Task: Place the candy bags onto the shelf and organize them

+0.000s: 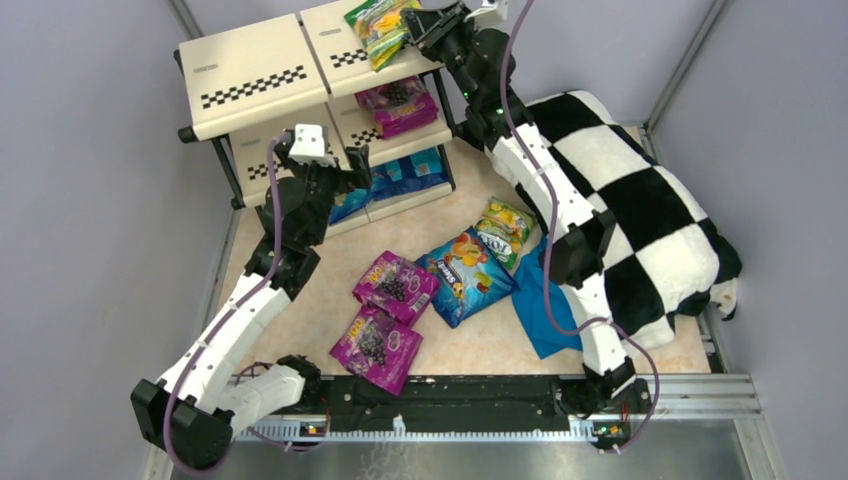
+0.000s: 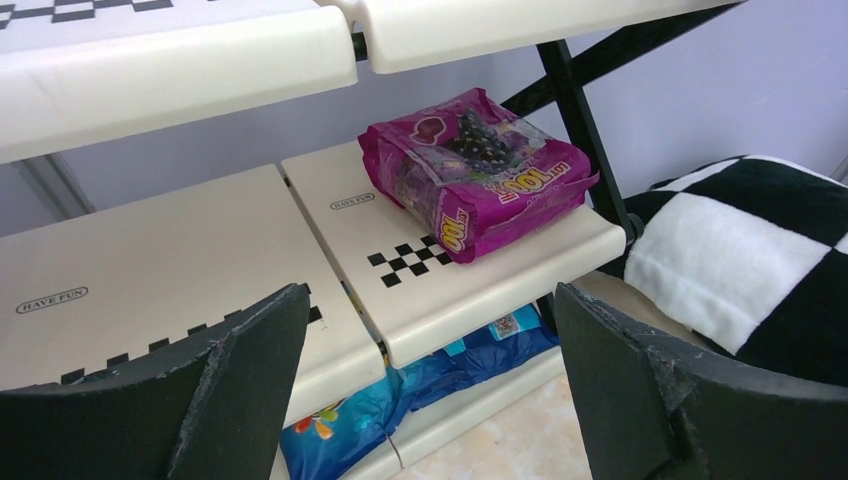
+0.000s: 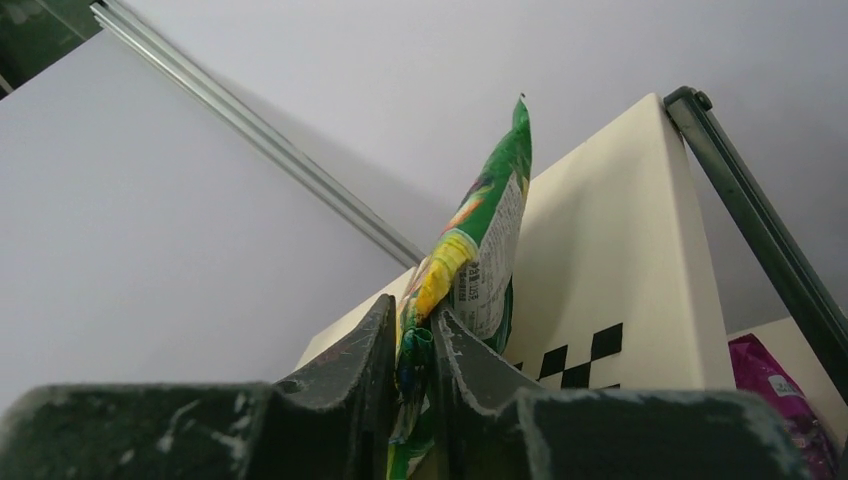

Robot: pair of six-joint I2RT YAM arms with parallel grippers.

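Over the top tier of the shelf, the right jaws, clamped on the thin, glossy green-yellow candy bag, seemingly just clear of it, should lay it flat before releasing, while the left jaws gaped empty facing the middle tier's magenta bag.

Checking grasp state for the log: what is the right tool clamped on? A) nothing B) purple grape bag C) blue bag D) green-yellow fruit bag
D: the right tool is pinched shut on the green-yellow bag, at the top tier of the shelf.
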